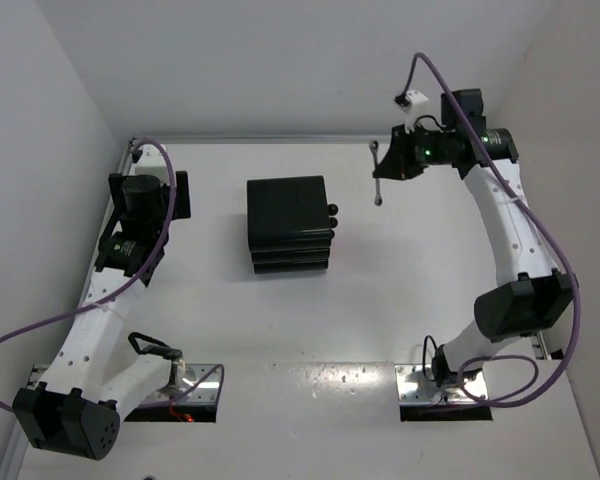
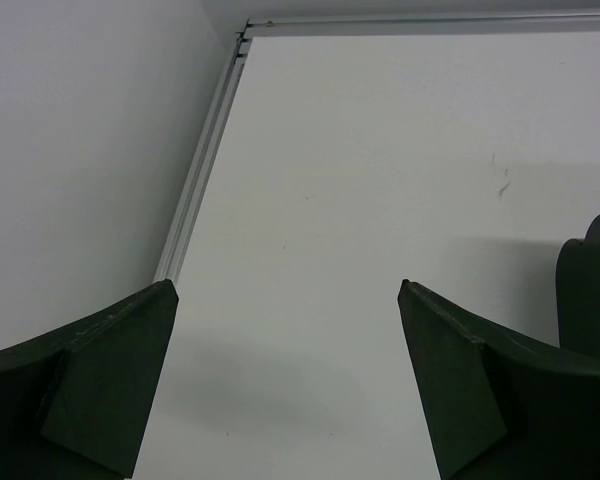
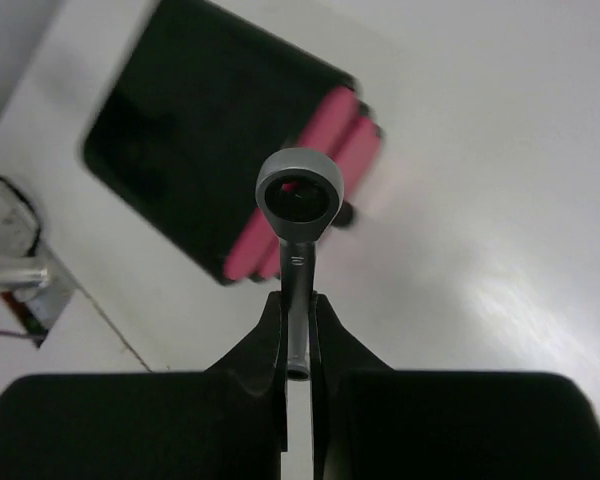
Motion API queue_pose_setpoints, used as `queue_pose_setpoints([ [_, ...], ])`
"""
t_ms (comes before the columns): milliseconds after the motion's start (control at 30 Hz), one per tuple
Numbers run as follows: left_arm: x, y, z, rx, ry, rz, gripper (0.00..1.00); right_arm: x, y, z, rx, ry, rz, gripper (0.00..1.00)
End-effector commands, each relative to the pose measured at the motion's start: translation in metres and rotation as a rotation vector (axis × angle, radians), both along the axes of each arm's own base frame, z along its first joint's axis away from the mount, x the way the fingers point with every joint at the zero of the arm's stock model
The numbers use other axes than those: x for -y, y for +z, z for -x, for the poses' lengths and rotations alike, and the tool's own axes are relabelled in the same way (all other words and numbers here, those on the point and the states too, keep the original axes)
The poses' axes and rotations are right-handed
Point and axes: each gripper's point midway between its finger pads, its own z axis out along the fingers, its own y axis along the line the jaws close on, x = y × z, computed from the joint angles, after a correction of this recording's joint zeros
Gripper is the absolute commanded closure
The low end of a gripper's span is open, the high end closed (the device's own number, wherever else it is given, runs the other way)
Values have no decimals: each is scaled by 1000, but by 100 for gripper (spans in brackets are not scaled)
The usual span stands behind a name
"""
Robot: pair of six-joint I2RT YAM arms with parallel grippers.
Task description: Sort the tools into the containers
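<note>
one tool in view: silver wrench (image 3: 298, 205), pinched by its shaft in the closed right gripper (image 3: 298, 345), ring end outward, right of the black drawer chest (image 1: 288, 222) and apart from it. pink drawers (image 3: 325, 150) stacked in the chest, blurred. left gripper (image 2: 285, 370) spread wide over bare table (image 2: 380, 200), holding nothing.

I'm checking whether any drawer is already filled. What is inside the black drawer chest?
Only pink drawer fronts and black knobs show on the black drawer chest. Its top covers every drawer, so contents cannot be seen. The right gripper holds the wrench outside it.
</note>
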Motion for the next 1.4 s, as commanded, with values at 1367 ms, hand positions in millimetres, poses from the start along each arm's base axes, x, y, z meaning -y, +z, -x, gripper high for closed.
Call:
queue_pose_setpoints([
  [1367,-6,-24,-2,-58,-2,-22,1,-198,-91,-13,121,634,405,100],
])
